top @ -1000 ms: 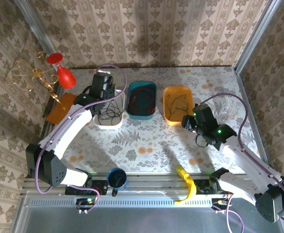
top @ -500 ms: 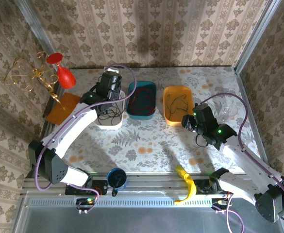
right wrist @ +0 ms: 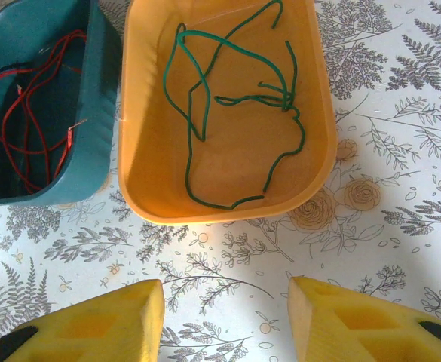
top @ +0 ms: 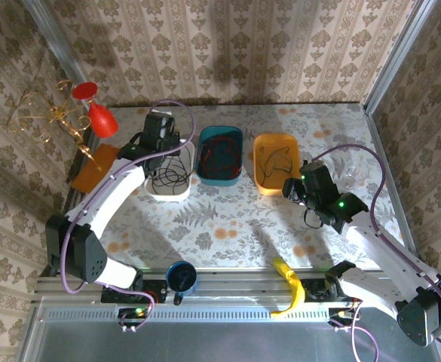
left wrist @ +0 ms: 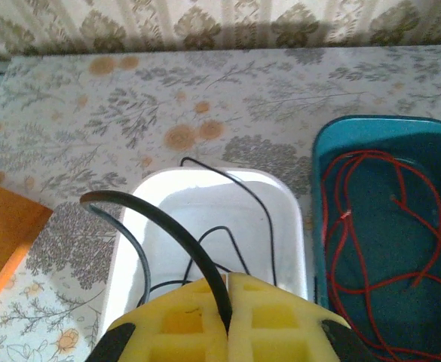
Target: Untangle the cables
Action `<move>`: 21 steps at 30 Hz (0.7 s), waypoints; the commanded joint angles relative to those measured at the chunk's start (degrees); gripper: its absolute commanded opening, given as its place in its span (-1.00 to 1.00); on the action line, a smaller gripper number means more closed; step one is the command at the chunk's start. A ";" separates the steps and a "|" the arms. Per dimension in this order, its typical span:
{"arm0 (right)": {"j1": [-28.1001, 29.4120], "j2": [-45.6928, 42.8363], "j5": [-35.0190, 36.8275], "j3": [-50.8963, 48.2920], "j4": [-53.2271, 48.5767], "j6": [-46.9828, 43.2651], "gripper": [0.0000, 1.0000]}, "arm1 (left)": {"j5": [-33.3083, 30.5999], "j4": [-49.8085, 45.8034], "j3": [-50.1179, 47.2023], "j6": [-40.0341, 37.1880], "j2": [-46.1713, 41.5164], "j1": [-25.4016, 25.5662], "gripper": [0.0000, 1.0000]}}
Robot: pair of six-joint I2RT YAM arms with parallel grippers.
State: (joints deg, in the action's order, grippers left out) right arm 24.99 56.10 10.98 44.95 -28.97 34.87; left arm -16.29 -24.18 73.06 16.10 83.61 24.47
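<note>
My left gripper (left wrist: 229, 283) is shut on the black cable (left wrist: 157, 219), which arcs up from between the yellow pads and loops down into the white tub (left wrist: 293, 226). From above, the left gripper (top: 160, 149) hangs over the white tub (top: 154, 192) at its far end. The red cable (left wrist: 371, 226) lies coiled in the teal tub (left wrist: 320, 162). The green cable (right wrist: 205, 98) lies loose in the orange tub (right wrist: 323, 136). My right gripper (right wrist: 226, 302) stands open over bare table just in front of the orange tub, nothing between its fingers.
An orange board (top: 92, 167), a red goblet (top: 99, 115) and a gold wire ornament (top: 43, 113) sit at the far left. A clear glass (top: 353, 172) stands at the right. A blue cup (top: 181, 277) and a yellow object (top: 289, 283) lie at the near edge.
The left gripper swung right towards the teal tub and came back left over the white tub, still holding the black cable. The right arm has not moved.
</note>
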 commanded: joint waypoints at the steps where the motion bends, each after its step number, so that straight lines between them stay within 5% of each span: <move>1: -0.21 -0.55 1.76 1.08 -1.44 -0.07 -0.03 | 2.67 1.39 -0.99 1.75 2.88 -2.99 -1.00; 9: -0.21 0.50 1.75 1.45 -1.42 0.11 -0.02 | 6.31 3.60 2.70 -0.69 12.61 -6.45 -1.00; 21: -0.21 0.42 2.62 1.04 -2.86 0.04 -0.03 | 8.62 0.38 9.82 0.81 25.39 -3.55 -1.00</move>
State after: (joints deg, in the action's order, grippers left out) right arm 24.99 56.36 11.75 44.95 -29.39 34.87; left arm -8.64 -21.37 81.08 16.10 108.44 20.32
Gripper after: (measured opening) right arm 0.487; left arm 0.052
